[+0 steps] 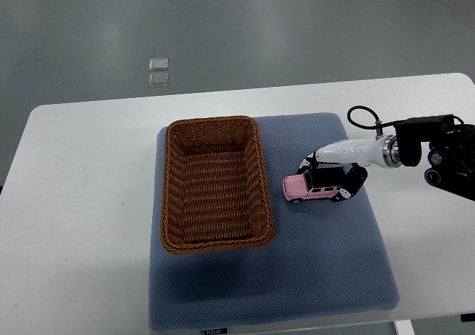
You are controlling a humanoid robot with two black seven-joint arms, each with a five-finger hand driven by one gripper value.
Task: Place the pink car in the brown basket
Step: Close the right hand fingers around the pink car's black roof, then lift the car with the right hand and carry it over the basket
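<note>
Pink car (310, 189) resting on the blue mat (326, 261), just right of the brown basket (212, 184) and outside it, nose pointing left toward the basket's right wall. Right hand (334, 173) reaching in from the right edge, white palm over the car's far side, dark fingers (355, 184) curled down around its rear end and roof. Closed on the car, or at least touching it along the roof and back; wheels apparently on the mat, so not clearly lifted. Basket sitting on the left half of the mat, long side running near to far, nothing inside but woven wicker. Mat centred on the white table (82, 201). Two small clear squares (159, 71) lying on the grey floor beyond the table's far edge.
</note>
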